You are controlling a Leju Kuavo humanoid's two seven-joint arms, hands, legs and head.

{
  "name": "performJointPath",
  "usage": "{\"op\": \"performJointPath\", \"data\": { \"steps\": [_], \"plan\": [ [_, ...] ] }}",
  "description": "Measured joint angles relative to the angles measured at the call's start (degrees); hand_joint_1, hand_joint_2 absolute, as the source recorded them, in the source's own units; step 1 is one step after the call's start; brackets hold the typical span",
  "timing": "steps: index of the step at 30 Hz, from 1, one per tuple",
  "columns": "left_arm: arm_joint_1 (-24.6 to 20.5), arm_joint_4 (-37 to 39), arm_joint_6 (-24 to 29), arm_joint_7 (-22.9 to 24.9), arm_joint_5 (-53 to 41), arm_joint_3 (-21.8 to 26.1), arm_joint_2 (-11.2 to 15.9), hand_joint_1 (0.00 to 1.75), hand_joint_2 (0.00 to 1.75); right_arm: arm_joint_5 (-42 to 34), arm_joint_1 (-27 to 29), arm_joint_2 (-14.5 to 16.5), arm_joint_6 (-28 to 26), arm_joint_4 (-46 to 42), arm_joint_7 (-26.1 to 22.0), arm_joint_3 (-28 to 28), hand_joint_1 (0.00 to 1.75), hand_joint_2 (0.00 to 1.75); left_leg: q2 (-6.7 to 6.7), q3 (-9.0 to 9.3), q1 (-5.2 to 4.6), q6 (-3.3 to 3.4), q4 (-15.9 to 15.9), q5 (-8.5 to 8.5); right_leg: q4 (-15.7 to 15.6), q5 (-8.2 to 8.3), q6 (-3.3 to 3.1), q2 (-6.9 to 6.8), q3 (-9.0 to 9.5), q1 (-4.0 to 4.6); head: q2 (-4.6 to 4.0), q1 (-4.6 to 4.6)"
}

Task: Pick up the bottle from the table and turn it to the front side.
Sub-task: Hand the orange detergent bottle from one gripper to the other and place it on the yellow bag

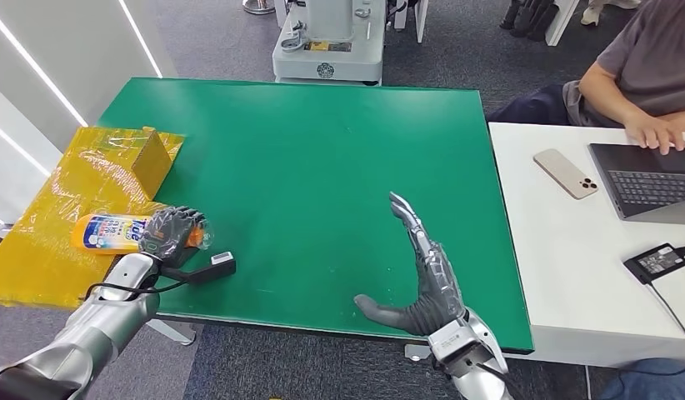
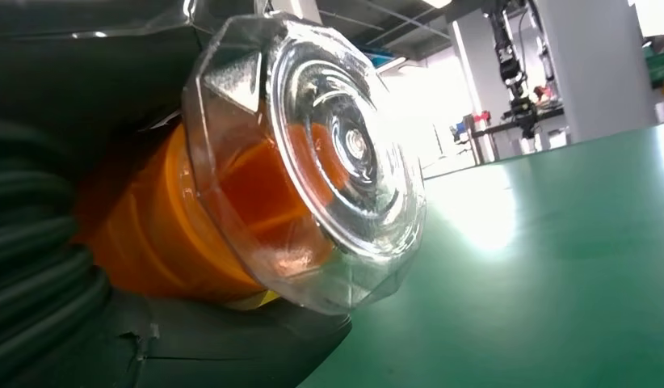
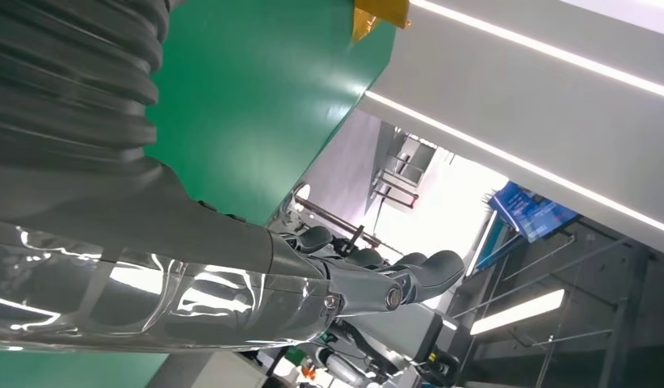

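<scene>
While it lies on its side at the near left edge of the green table (image 1: 322,150), the bottle (image 1: 106,231) is gripped by the robot's left hand (image 1: 174,233), whose dark fingers wrap over its cap end. It is an orange bottle with a blue and white label, and its labelled body sticks out to the left of that hand onto a sheet of yellow wrapping (image 1: 47,225). From the left wrist, the bottle's clear faceted cap (image 2: 313,153) fills much of the frame, with the orange body behind it and the green surface just beside it. A yellow-wrapped box (image 1: 152,158) stands on the sheet, beyond the left hand. Well apart to the right, the right hand (image 1: 418,275) hovers near the table's front edge, fingers straight and spread, thumb out to the side, holding nothing. Further right of that hand is a white desk (image 1: 556,275) with a phone (image 1: 566,173), a laptop (image 1: 647,179) and a black power adapter (image 1: 658,261); a seated person's hand (image 1: 656,133) rests on the laptop keys. Beyond the table's far edge stands a grey machine base (image 1: 327,50)
</scene>
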Motion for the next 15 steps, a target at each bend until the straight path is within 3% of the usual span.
{"op": "performJointPath", "data": {
  "steps": [15],
  "plan": [
    [-0.03,0.17,2.85,-1.05,-2.51,0.02,-1.64,1.75,1.75,0.43,-1.58,0.69,1.09,2.67,-0.79,0.04,0.00,1.75,0.00,0.00,0.00,0.00,0.00,0.00,0.00,0.00,0.00,0.00,0.00,0.00,0.00,0.01]
  ]
}}
